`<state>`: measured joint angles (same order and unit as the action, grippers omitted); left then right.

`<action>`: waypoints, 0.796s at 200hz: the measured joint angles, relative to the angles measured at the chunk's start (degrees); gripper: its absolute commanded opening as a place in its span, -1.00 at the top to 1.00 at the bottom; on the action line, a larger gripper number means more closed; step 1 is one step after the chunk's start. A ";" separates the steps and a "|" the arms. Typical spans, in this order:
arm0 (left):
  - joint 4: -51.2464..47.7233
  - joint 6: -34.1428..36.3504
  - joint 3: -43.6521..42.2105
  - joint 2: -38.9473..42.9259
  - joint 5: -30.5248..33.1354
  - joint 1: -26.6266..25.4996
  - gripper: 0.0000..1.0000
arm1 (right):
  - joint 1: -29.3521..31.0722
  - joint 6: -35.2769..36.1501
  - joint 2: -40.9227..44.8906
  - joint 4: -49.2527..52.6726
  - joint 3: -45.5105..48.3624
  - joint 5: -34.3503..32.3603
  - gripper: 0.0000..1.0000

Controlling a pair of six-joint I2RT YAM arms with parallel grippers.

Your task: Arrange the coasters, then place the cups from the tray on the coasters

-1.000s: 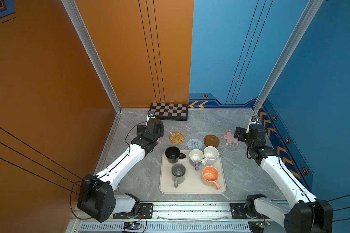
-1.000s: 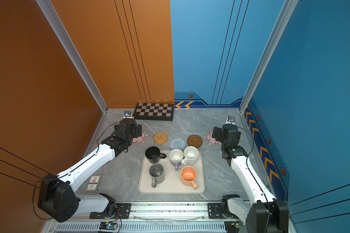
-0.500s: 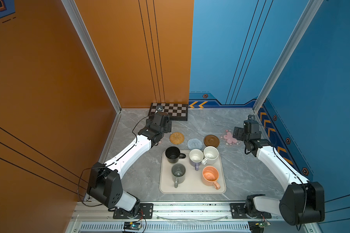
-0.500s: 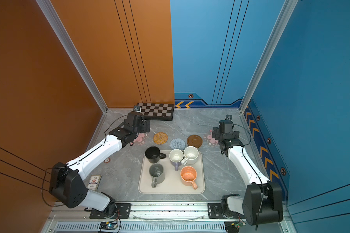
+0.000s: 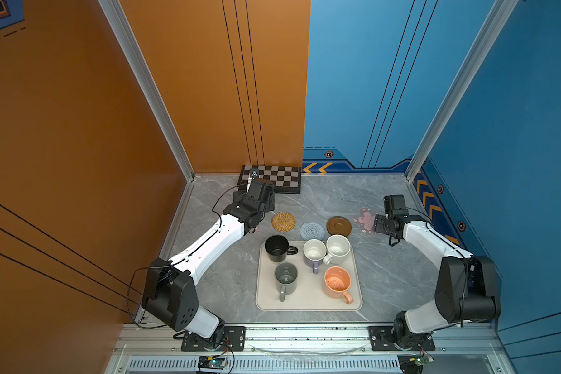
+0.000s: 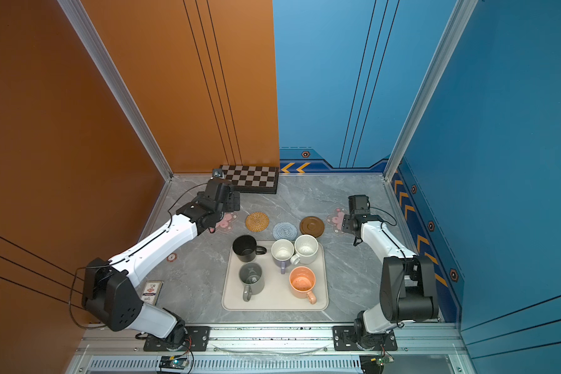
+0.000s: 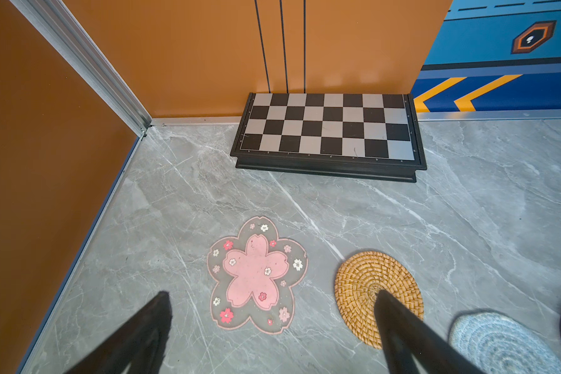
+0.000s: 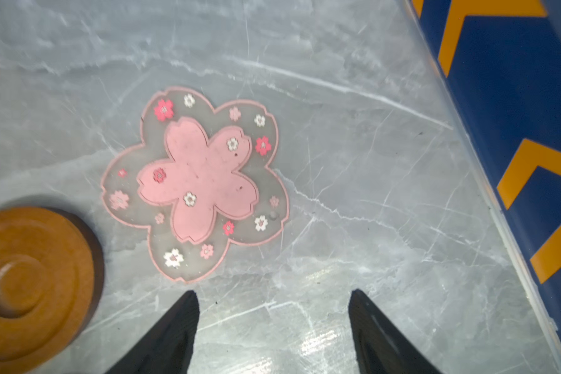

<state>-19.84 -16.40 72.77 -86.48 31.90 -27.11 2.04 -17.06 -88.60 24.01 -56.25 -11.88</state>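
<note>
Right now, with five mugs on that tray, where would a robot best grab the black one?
Probably the rim of the black mug, from above on its left side: it stands upright and open, so one finger can slip inside. Its handle juts right toward the lavender mug, while the left side is clear of other mugs.

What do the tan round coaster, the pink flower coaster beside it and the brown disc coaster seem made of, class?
Tan round coaster: woven rattan or similar fibre, matte; coiled weave shows.
Pink flower coaster: probably soft silicone or PVC; translucent rim, grey table visible through it.
Brown disc coaster: likely wood, smooth satin sheen, turned concentric rings; possibly moulded plastic.
</note>
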 measured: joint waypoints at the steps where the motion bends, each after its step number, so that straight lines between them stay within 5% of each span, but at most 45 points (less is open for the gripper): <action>1: -0.02 -0.02 0.00 0.00 0.00 0.00 -0.96 | -0.04 0.02 -0.24 0.13 -0.04 0.13 -0.41; 69: -0.98 -1.73 0.00 0.00 -0.87 0.00 -0.96 | 0.33 -2.62 -7.13 2.62 -2.36 7.26 -0.40; 159: -2.32 -5.01 -1.40 0.00 -1.07 1.16 -0.96 | 4.02 -4.72 -14.14 2.56 -5.77 8.87 -0.42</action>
<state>-22.15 -21.41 71.37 -86.48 30.83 -25.96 6.07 -21.78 -102.74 26.57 -62.02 -3.01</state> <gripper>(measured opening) 0.980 0.709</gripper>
